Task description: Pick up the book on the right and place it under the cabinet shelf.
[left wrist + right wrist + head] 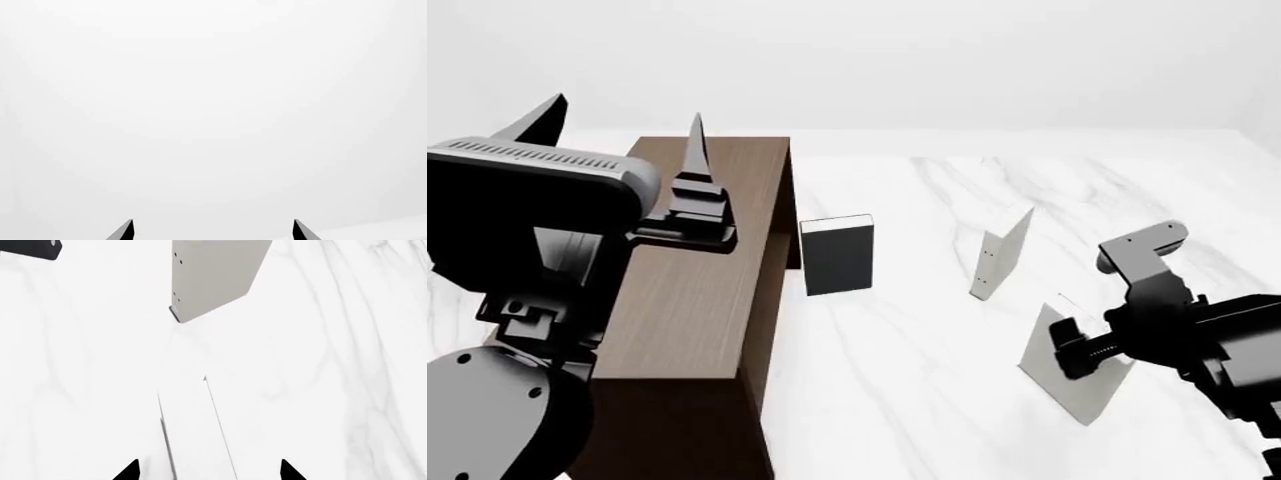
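Note:
The book (1077,388), a plain pale slab, stands upright on the white marble surface at the right. In the right wrist view its top edge (193,430) runs between my fingertips. My right gripper (1070,345) (207,471) is open and straddles that edge, with a gap on both sides. The cabinet shelf (694,300) is a long dark brown box at the left. Above its top hovers my left gripper (627,112) (213,231), open and empty. The left wrist view shows only blank white beyond its fingertips.
A dark charcoal book (837,255) (30,247) stands beside the cabinet's right side. A thinner white book with small dark dots (1001,255) (213,280) stands upright between it and my right gripper. The marble surface (894,380) stretches from cabinet to books.

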Motion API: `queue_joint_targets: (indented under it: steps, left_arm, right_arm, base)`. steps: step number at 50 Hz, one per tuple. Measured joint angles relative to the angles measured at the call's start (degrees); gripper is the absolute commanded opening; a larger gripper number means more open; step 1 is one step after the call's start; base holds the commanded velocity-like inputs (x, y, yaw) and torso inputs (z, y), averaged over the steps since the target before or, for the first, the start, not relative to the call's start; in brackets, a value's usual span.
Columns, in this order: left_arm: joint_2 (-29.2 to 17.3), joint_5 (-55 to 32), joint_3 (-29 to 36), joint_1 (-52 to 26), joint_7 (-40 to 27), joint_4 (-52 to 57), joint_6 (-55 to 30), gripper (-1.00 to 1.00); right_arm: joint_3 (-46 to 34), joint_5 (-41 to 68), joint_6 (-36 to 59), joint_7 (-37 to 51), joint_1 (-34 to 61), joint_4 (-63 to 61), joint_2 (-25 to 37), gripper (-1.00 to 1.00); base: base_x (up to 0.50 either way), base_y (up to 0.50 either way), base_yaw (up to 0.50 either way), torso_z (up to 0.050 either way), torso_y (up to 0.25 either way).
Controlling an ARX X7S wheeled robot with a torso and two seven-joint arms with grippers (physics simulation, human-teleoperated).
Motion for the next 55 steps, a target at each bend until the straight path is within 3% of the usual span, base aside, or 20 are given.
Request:
queue_joint_targets:
  steps: [39, 40, 55]
  left_arm:
    - [-0.44, -1.16, 1.2, -1.56, -1.39, -0.37, -0.59, 1.0]
    - [-0.44, -1.19, 1.24, -1.63, -1.43, -0.38, -0.61, 1.0]
    - [-0.61, -1.33, 1.88, -1.77, -1.87, -0.81, -0.15, 1.0]
  right_arm:
    - [-1.75, -1.49, -6.49, -0.45, -1.76, 8.16, -1.89, 1.0]
    - [-1.76, -1.49, -6.54, -0.46, -1.74, 8.22, -1.89, -1.0]
    - [-1.57, -1.2, -7.1, 0.29, -1.97, 7.81, -1.65, -1.0]
  base:
    - [0.0, 0.0, 0.0, 0.0, 0.0]
    - [0.0, 0.0, 0.0, 0.0, 0.0]
    - [0.0, 0.0, 0.0, 0.0, 0.0]
